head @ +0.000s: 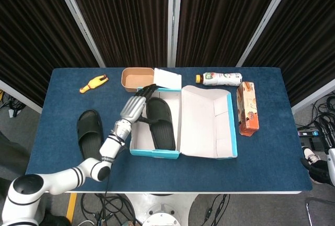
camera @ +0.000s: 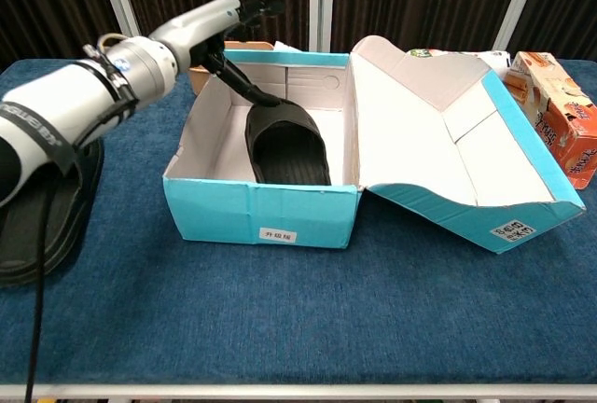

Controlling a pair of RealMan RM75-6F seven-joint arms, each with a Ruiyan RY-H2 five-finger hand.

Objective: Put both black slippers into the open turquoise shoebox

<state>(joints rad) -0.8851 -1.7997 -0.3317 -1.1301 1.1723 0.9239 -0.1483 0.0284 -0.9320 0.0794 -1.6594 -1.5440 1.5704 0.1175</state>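
The open turquoise shoebox [head: 155, 153] [camera: 261, 212] stands mid-table, its lid [head: 207, 122] folded out to the right. One black slipper [head: 159, 123] [camera: 287, 146] lies flat on the box floor. The other black slipper [head: 90, 134] [camera: 42, 221] lies on the blue cloth left of the box. My left hand [head: 137, 105] [camera: 210, 25] hovers over the box's far left corner with its fingers spread and nothing in it. One dark finger [camera: 244, 89] reaches down towards the far end of the boxed slipper. My right hand shows only at the far right edge of the head view.
Behind the box are a brown bowl [head: 137, 78] and a white packet [head: 167, 78]. A yellow rubber chicken [head: 94, 83] lies far left, a bottle [head: 220, 78] lies far right. An orange carton [head: 247, 108] [camera: 560, 114] lies right of the lid.
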